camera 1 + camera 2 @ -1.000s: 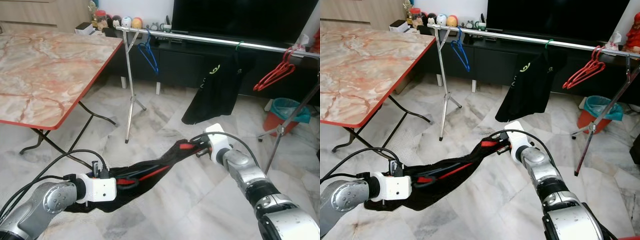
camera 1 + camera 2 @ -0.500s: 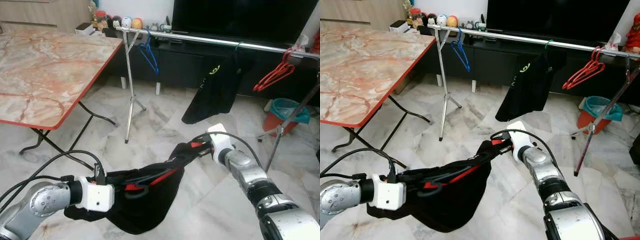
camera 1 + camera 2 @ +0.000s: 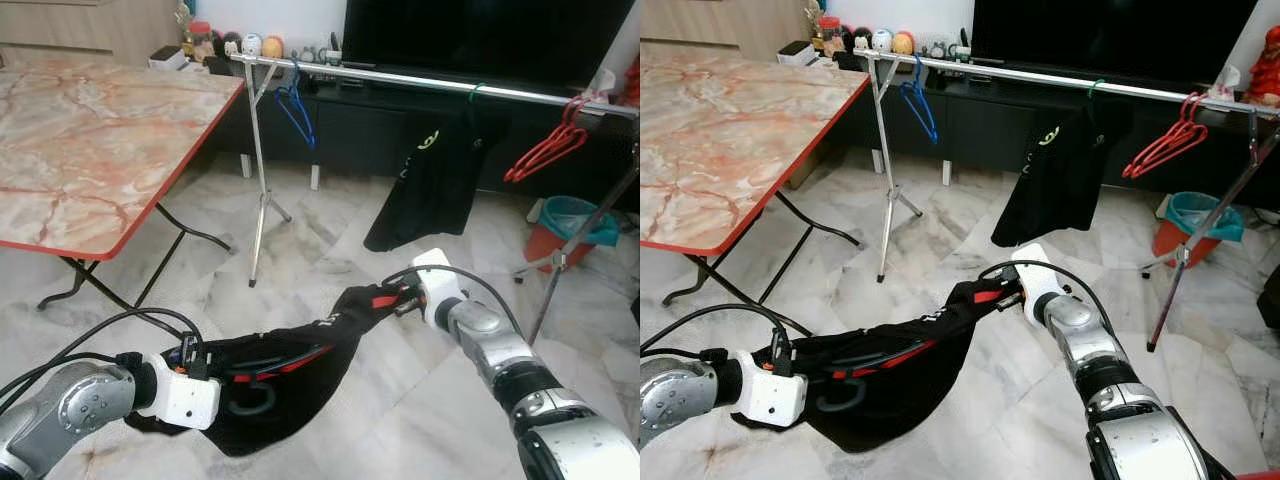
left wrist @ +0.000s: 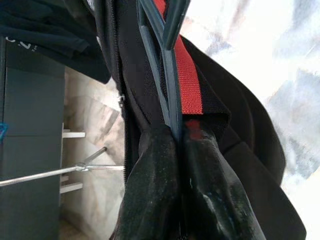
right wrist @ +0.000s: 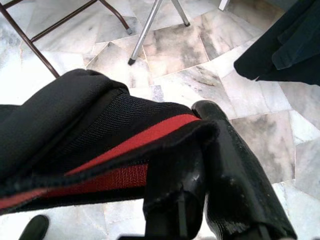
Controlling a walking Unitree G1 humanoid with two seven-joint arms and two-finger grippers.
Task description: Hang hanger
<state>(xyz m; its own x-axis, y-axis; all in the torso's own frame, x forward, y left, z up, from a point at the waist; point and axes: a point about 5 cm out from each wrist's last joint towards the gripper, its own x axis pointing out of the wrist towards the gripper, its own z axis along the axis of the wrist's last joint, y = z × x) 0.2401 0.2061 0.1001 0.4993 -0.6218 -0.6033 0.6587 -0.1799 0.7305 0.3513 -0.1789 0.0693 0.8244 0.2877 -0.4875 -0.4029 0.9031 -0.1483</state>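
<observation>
Black-and-red garment [image 3: 300, 345] — no legible lettering — pinched by left gripper [image 3: 222, 377] and right gripper [image 3: 400, 297].

- Dark hanger [image 3: 262, 385] mostly wrapped inside the black garment with red stripe [image 3: 300, 365]; hook and part of one bar peeking out.
- Left gripper [image 4: 175, 165] fingertips sunk into the cloth folds, pinched around the hanger bar.
- Right gripper [image 5: 200, 165] tips buried under the garment edge in the wrist view.
- Clothes rail [image 3: 420, 80] cut off at the right frame edge; far stand only partly shown.
- Marble-top table [image 3: 90, 130] cropped at left.
- Small figurines [image 3: 250, 44] behind the rail too tiny to identify.
- Teal-lined bin [image 3: 565, 228] partly behind the stand leg.
</observation>
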